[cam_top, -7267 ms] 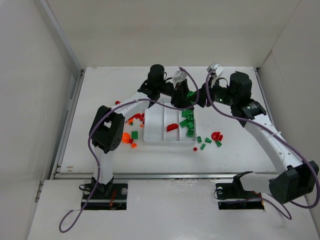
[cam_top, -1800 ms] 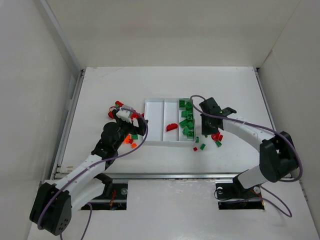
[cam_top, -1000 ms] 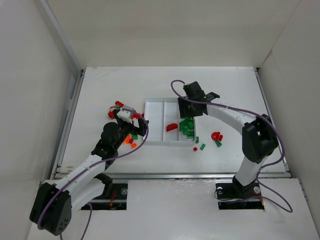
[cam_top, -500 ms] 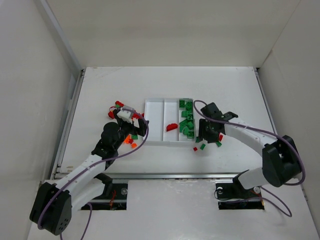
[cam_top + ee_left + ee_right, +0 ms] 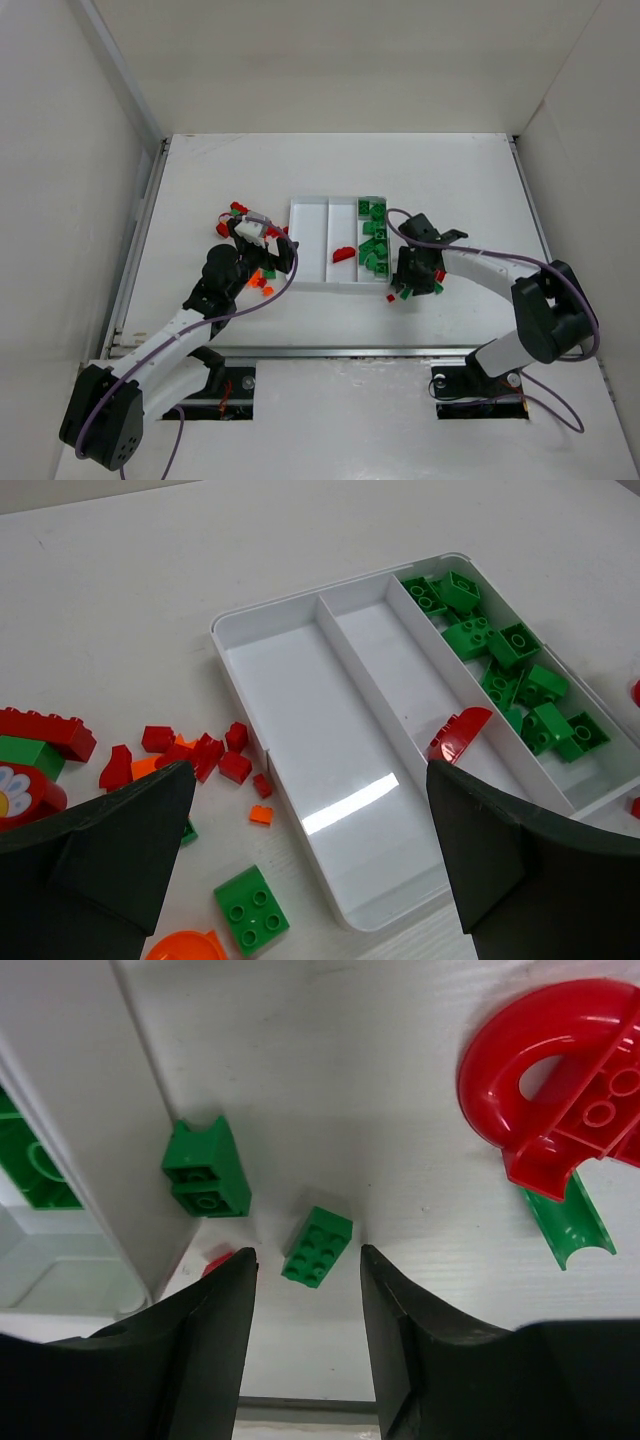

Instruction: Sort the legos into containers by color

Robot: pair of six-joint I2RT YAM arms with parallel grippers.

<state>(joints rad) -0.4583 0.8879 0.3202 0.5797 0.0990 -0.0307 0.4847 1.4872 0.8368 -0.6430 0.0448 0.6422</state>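
White tabletop (image 5: 220,170). R gripper (image 5: 308,1253) jaws apart astride small green brick (image 5: 318,1247); tray (image 5: 110,1160) wall close beside. L gripper (image 5: 310,780) spread wide, empty.

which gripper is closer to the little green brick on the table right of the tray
Right. The right gripper hangs directly over the little green brick, a finger on each side. The left gripper is across the tray, off its opposite side.

No legible text, seemingly
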